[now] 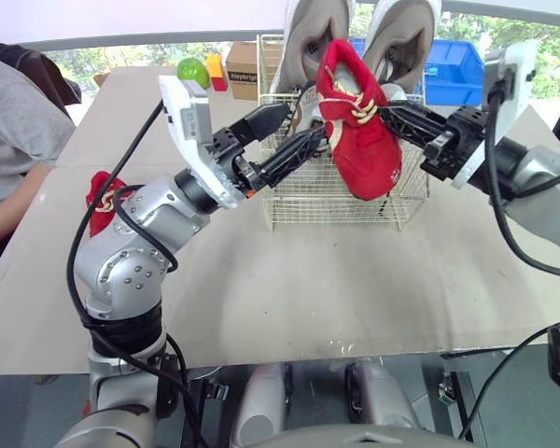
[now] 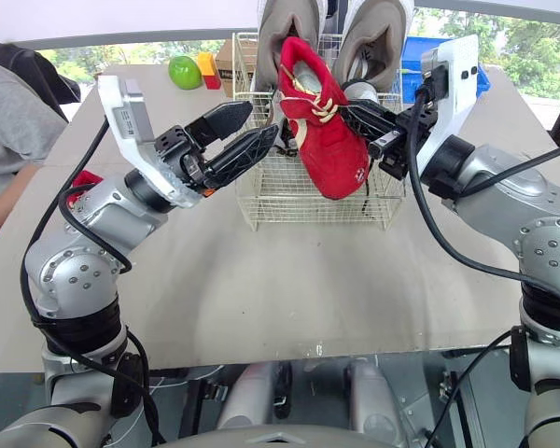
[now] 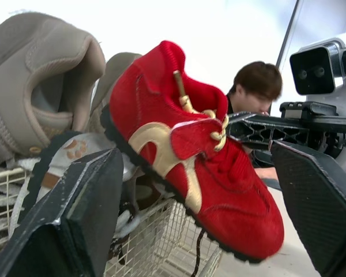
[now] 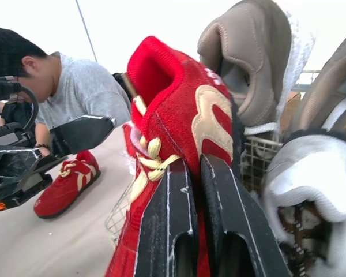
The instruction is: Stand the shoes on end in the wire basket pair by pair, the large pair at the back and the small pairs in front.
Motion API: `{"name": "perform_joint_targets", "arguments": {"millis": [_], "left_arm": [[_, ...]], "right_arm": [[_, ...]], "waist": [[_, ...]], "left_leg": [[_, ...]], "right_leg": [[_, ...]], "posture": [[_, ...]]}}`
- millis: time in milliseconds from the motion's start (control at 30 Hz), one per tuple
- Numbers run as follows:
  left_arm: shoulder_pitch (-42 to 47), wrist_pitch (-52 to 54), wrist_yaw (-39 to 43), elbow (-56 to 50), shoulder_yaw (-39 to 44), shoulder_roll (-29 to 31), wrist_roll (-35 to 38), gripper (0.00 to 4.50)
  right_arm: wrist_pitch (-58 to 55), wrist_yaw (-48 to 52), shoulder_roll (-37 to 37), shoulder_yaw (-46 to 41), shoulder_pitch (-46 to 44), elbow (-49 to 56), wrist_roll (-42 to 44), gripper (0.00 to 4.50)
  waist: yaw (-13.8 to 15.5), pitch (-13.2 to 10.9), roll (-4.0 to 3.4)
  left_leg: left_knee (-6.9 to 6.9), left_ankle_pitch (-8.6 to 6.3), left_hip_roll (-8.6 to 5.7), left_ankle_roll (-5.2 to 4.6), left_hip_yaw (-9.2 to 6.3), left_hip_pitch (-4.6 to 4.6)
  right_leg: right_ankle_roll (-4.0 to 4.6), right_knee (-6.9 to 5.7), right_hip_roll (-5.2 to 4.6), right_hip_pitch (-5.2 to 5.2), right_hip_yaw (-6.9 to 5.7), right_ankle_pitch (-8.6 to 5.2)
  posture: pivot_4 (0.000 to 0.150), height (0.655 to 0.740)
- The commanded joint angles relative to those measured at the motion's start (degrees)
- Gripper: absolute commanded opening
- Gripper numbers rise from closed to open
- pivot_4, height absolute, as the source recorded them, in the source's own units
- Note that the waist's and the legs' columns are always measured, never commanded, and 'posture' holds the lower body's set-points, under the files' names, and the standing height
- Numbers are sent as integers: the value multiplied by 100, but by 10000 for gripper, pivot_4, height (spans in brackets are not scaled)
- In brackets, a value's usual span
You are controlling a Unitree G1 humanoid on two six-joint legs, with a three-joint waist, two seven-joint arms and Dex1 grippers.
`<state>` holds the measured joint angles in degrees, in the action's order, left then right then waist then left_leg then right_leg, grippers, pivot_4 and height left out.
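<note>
Looks like a test lab. Plain bench (image 1: pixel 308 280) beside windows (image 1: pixel 93 58), trees (image 2: pixel 541 56) outside. Blue storage bin (image 1: pixel 453 70) at far edge, person (image 1: pixel 9 140) seated at left edge.

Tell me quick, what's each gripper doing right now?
Left gripper: open, empty, fingers spread beside the red suede shoe with cream laces.
Right gripper: shut on that shoe, at the white wire basket.

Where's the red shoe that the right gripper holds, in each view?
Left eye view: red shoe, upper centre, at the wire basket.
Right eye view: upper centre.
Left wrist view: beyond the left gripper's open fingers.
Right wrist view: clamped in the right gripper.
Shared landmark: the grey shoes behind it.
</note>
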<state>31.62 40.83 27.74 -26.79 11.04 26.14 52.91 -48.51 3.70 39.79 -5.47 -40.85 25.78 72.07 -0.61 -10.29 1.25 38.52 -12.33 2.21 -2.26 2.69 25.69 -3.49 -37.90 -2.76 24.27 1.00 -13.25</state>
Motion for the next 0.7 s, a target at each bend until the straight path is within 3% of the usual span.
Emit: {"name": "perform_joint_targets", "arguments": {"millis": [33, 167, 400, 467, 567, 700], "left_arm": [[-70, 127, 20, -58, -143, 123, 1, 44863], [-259, 629, -235, -153, -339, 122, 293, 44863], [64, 996, -1368, 139, -463, -788, 577, 44863], [240, 1007, -1705, 328, -305, -1101, 826, 37113], [439, 1080, -1916, 467, -137, -1301, 1258, 21886], [519, 1231, -1837, 485, -184, -1114, 1360, 2575]], "right_arm": [[125, 259, -40, -123, -58, 81, -309, 0], [74, 367, -128, -148, -22, 111, -477, 0], [-59, 401, -215, -206, 13, 228, -491, 0], [-102, 391, -217, -223, 13, 270, -456, 0], [-157, 395, -212, -235, 14, 300, -434, 0], [-222, 408, -219, -224, -6, 280, -429, 0]], "waist": [[-1, 0, 0], [-1, 0, 0], [14, 0, 0], [12, 0, 0], [-1, 0, 0], [-9, 0, 0]], "left_leg": [[-1, 0, 0, 0, 1, 0], [-3, 0, 1, 0, -4, 0], [-2, 0, 0, 0, -11, -1], [-2, 0, -1, 0, -11, -1], [-3, 0, -1, 0, -11, -1], [-7, 0, -1, 0, -11, -1]], "right_leg": [[0, 0, 1, 0, 0, 0], [0, 1, 0, 1, 1, 0], [0, 0, -2, 0, 3, 0], [0, 0, -1, 0, 3, 0], [-1, 0, 0, 0, 3, 0], [0, 0, 2, 2, 2, 0]], "posture": [[1500, 7400], [1500, 7400], [1500, 7400], [1500, 7400], [1500, 7400], [1500, 7400]]}}
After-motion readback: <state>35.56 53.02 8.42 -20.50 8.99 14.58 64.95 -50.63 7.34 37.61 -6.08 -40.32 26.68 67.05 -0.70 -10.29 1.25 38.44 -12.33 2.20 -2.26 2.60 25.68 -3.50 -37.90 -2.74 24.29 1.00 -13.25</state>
